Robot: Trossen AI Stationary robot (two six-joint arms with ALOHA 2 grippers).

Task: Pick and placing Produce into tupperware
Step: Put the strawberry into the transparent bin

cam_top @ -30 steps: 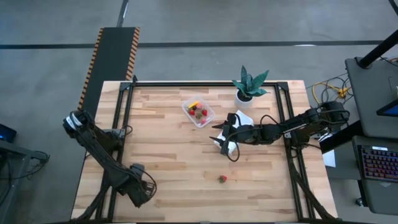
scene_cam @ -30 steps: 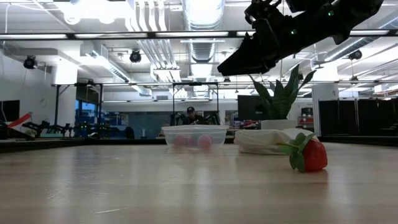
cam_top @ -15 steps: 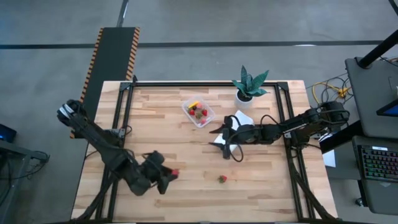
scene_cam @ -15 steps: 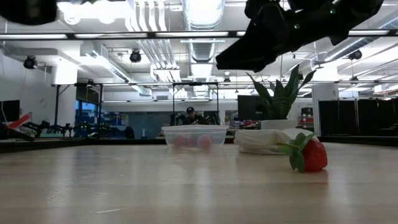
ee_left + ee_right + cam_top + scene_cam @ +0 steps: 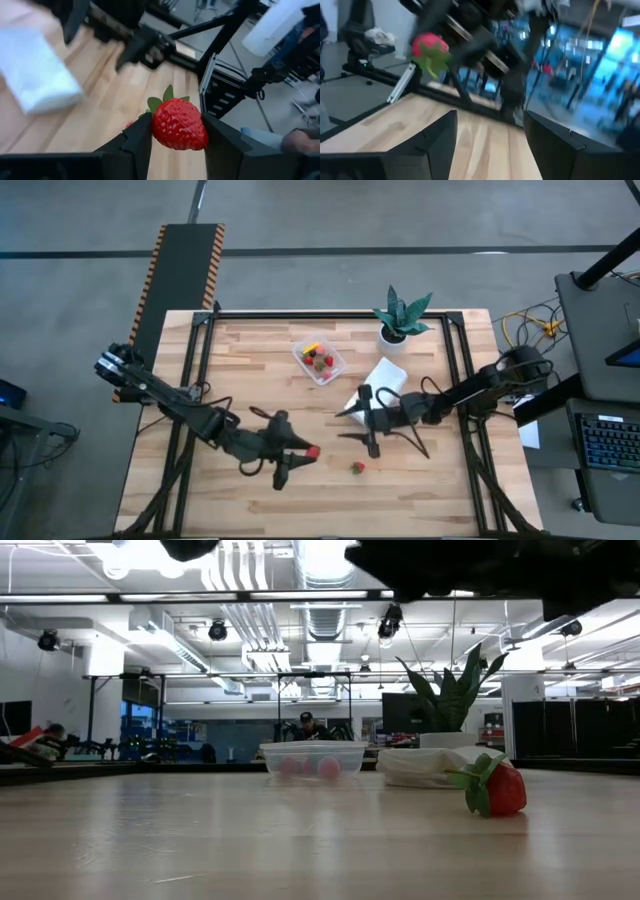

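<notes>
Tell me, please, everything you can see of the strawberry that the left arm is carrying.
The strawberry is a small toy fruit, glossy red with dimpled seed marks and a few green leaves at its top, plastic by the look of it. It is clamped between the two dark fingers of the left end effector, one on each side, leaves pointing away from the wrist. It is held above the wooden table, short of the loose strawberry lying there, touching nothing but the fingers.
</notes>
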